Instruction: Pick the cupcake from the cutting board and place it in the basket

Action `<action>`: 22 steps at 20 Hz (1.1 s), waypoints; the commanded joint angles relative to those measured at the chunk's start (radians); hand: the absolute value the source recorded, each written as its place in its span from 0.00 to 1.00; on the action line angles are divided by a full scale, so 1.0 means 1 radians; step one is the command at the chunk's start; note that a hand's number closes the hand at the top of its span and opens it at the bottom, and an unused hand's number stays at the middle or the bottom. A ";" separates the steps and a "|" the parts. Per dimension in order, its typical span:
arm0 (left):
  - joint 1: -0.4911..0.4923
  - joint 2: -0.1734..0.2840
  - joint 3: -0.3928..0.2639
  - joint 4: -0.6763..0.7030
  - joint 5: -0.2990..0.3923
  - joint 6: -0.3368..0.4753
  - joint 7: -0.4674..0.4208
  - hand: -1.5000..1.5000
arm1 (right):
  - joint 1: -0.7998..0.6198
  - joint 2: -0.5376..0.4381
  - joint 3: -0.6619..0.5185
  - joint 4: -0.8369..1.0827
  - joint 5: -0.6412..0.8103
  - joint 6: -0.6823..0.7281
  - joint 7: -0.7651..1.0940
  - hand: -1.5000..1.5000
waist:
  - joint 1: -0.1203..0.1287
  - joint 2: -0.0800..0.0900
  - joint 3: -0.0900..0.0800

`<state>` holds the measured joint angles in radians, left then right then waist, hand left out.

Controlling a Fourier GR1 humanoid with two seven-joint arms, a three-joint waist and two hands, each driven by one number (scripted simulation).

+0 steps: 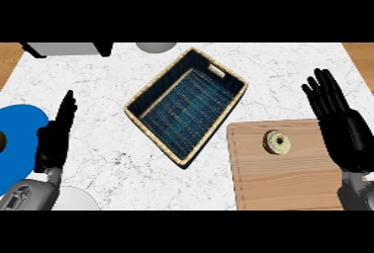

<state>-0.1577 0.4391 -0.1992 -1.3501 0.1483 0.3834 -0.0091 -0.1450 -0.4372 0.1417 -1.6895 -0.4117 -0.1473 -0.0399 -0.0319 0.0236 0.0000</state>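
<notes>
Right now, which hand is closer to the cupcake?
Right. The right hand is open just beside the cupcake on the cutting board. The left hand is far across the counter, past the basket.

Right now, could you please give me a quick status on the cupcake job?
Both hands open, left hand and right hand holding nothing. Cupcake on cutting board. Basket holds nothing; path looks unobstructed.

No text, label, brand, number or sign can be read anywhere in the head view.
</notes>
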 commanded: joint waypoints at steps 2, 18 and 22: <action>-0.012 0.019 0.030 -0.008 0.013 -0.025 0.015 0.50 | 0.136 -0.046 -0.090 0.046 0.092 -0.122 -0.007 1.00 | 0.010 -0.026 0.000; -0.057 -0.013 0.044 -0.091 0.093 -0.066 0.107 0.50 | 0.089 0.035 -0.158 0.340 0.737 -0.968 0.279 0.00 | 0.049 -0.021 -0.010; -0.074 0.014 0.063 -0.083 0.087 -0.062 0.131 0.50 | 0.149 -0.090 -0.105 0.301 0.784 -0.714 0.522 0.00 | 0.024 -0.027 -0.015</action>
<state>-0.2163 0.4458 -0.1402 -1.4261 0.2413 0.3103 0.0960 -0.0335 -0.4573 -0.0023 -1.3981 0.3003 -0.9495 0.2954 0.0035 0.0003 -0.0116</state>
